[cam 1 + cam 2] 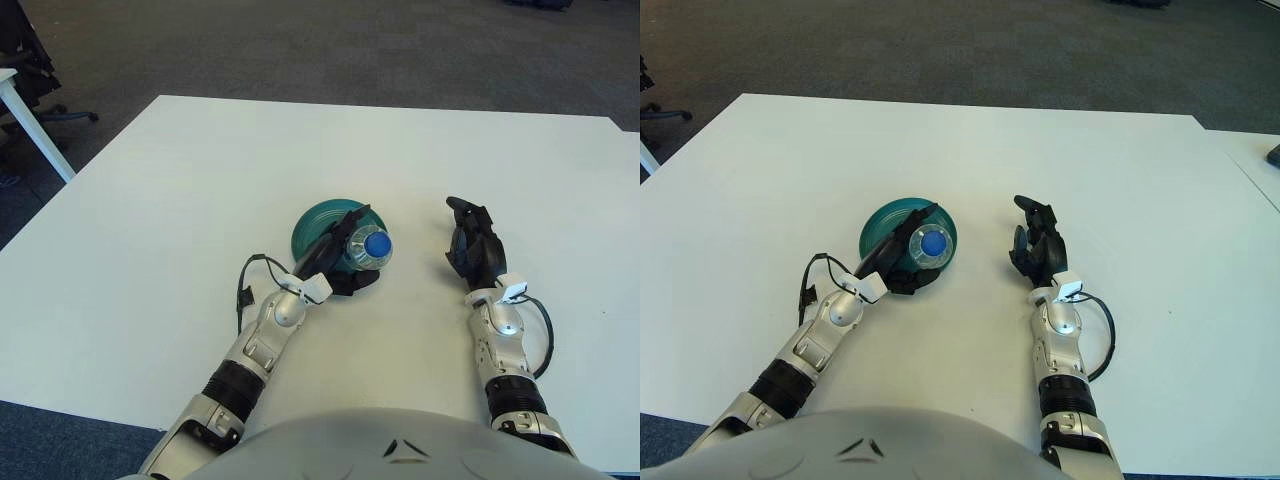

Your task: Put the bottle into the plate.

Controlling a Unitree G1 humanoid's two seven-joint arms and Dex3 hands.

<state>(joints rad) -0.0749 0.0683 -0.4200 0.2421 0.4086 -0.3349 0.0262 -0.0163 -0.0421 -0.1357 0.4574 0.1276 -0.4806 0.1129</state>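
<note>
Left eye view is showing the left hand [340, 262] opening its fingers to let go of the bottle [366, 250], whose blue cap is pointing up toward the camera, over the near right edge of the green plate [315, 225] on the white table [180, 200]. Nothing else is sitting in the plate. Right hand [472, 248] is showing right of the plate, fingers loosely relaxed and holding nothing.

Table [200, 190]: plain white, no pattern.
Plate [318, 226]: dark teal green.
Bottle [366, 249]: clear body, bright blue cap.
Left hand [345, 258]: black fingers; silver-grey wrist with a white block.
Right hand [472, 246]: black fingers; silver-grey forearm, black cable loop.
Floor [330, 45]: dark grey, faintly speckled carpet.
Robot torso [400, 445]: light grey, small dark triangular mark.
</note>
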